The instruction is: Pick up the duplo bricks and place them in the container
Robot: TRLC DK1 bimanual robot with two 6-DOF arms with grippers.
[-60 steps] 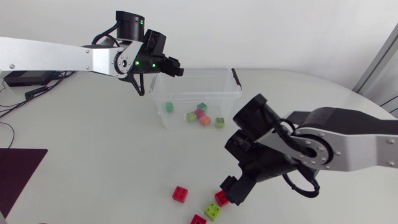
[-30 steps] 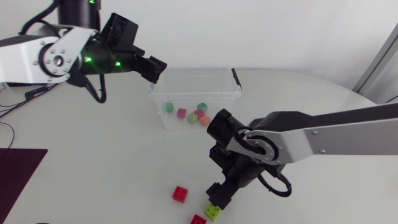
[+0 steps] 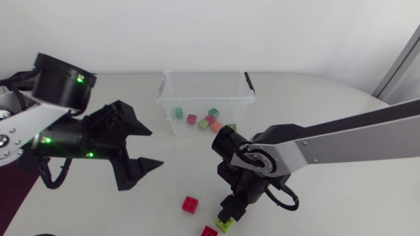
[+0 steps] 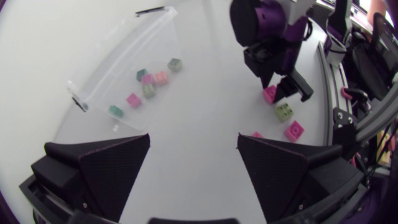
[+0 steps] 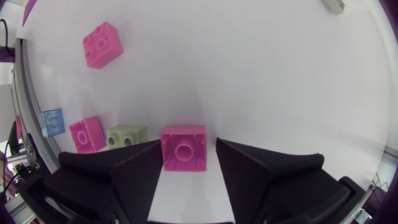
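Soft, bright, even light falls on the white table (image 3: 341, 111); I cannot tell its source. Shadows under my arms are faint and blurred at the edges. A pale grey shadow lies around the duplo brick (image 5: 183, 147) between my right jaws. The clear container (image 3: 207, 98) shows small glints on its rim. My wrist views bend the table's edge into curves.
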